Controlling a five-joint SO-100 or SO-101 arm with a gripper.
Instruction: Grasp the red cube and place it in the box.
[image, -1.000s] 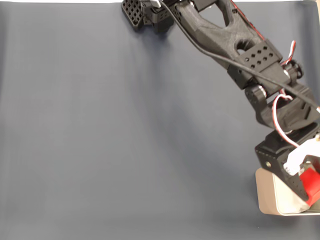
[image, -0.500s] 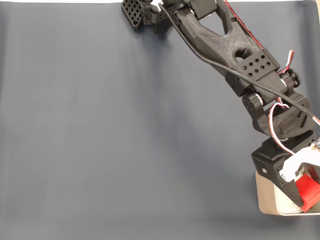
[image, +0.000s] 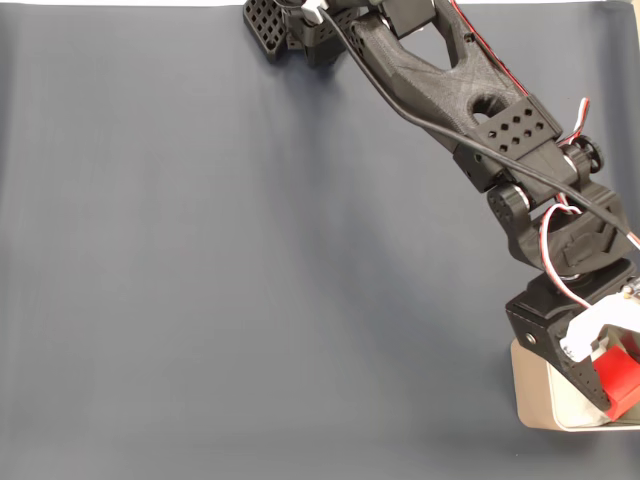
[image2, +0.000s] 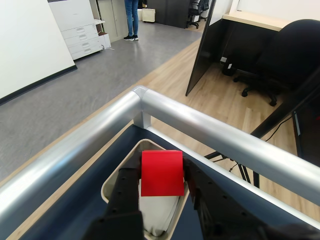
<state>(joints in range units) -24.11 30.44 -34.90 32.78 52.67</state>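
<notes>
Clamped in the claw (image: 612, 372) in the fixed view is the red cube (image: 620, 378), held over the box (image: 532, 400), which sits on the dark tabletop (image: 250, 280) directly beneath the claw.

From the wrist view, the claw (image2: 162, 175) has its two black fingers (image2: 127, 187) pressed against the sides of the red cube (image2: 161, 173); the box (image2: 117, 180), with white paper (image2: 157, 212) inside, lies below it, by the silver rail (image2: 200, 125).

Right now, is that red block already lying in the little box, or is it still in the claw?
Still in the claw: the gripper is shut on the red cube, holding it above the box and its paper lining.
</notes>
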